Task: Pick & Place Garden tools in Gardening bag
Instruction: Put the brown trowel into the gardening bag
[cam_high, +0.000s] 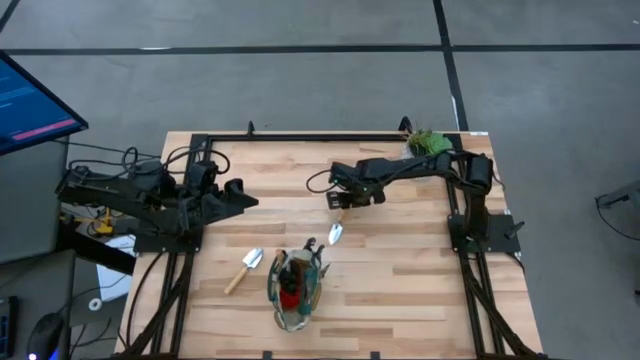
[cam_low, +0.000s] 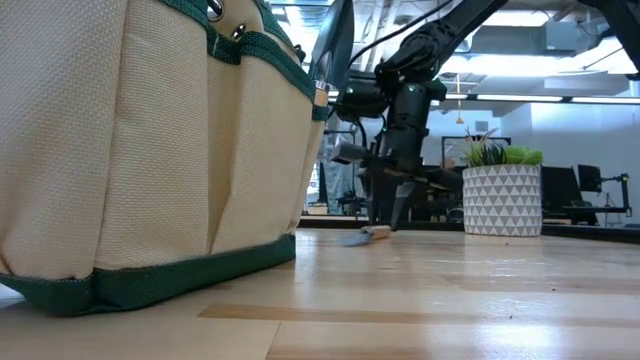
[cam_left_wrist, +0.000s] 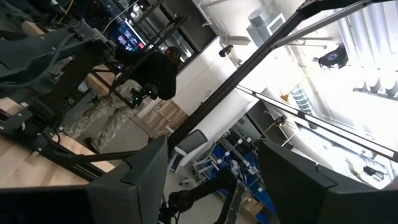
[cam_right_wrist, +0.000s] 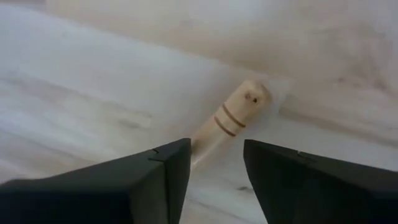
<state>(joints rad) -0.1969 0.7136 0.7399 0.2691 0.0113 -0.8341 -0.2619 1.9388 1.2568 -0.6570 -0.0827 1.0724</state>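
2 fingers of the right claw (cam_right_wrist: 214, 165) stand partly open astride a trowel's wooden handle (cam_right_wrist: 227, 118).

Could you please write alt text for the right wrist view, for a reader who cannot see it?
The right gripper hangs low over a pale wooden table, its two dark fingers open on either side of a trowel's wooden handle. The handle's rounded end, ringed by two grooves, points away from the camera.
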